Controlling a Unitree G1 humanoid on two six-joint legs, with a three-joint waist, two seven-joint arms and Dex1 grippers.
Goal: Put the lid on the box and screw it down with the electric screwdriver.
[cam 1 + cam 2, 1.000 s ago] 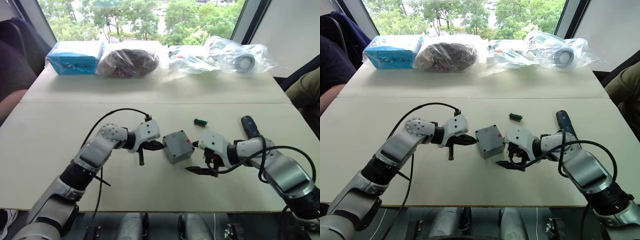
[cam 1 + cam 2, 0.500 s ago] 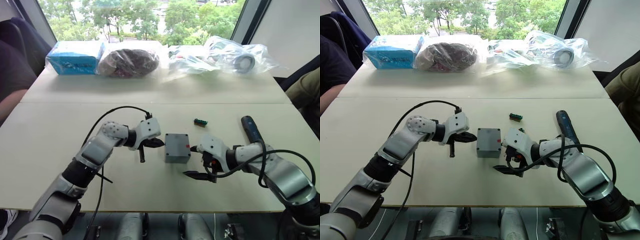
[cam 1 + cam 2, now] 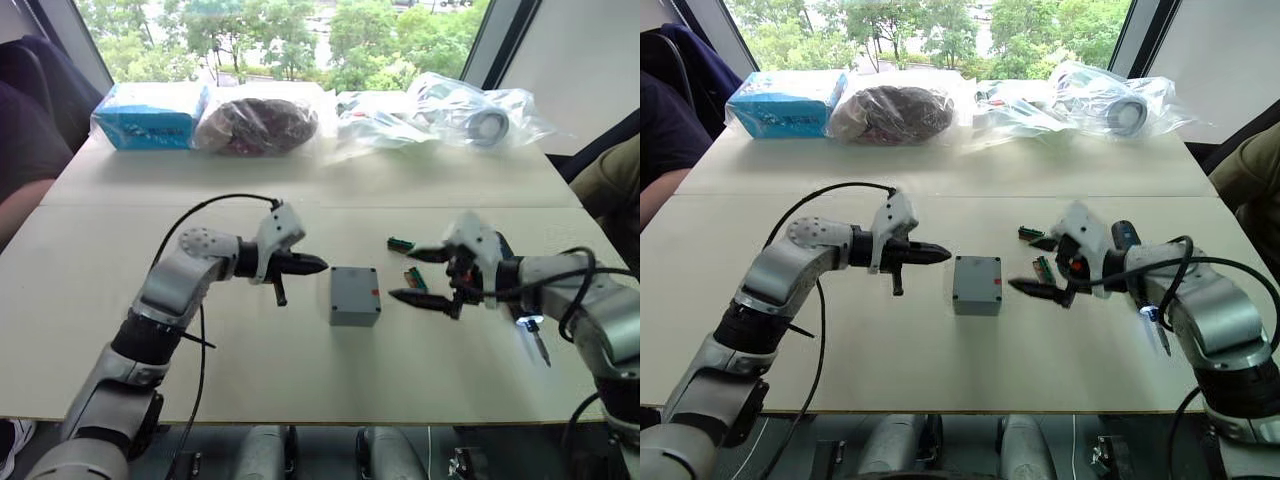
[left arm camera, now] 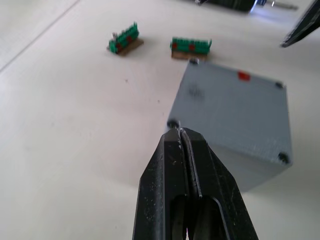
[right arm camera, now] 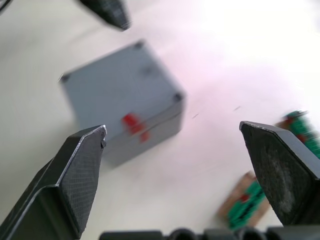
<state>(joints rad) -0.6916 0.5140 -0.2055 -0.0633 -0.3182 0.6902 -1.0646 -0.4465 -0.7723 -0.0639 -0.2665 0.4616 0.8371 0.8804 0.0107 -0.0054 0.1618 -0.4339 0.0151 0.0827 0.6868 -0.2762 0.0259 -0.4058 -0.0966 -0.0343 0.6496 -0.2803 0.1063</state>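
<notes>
Green connectors (image 3: pixel 401 243), bagged parts (image 3: pixel 440 115), blue box (image 3: pixel 150 115)

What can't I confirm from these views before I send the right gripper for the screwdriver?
- Dark blue pen-style electric screwdriver: its body is mostly hidden behind the right arm in the head views; the lit tip shows.
- Small square grey plastic box: shallow grey lid covers it, hiding the inside.
- Corner screw holes: too small and blurred to tell whether screws sit in them.
</notes>
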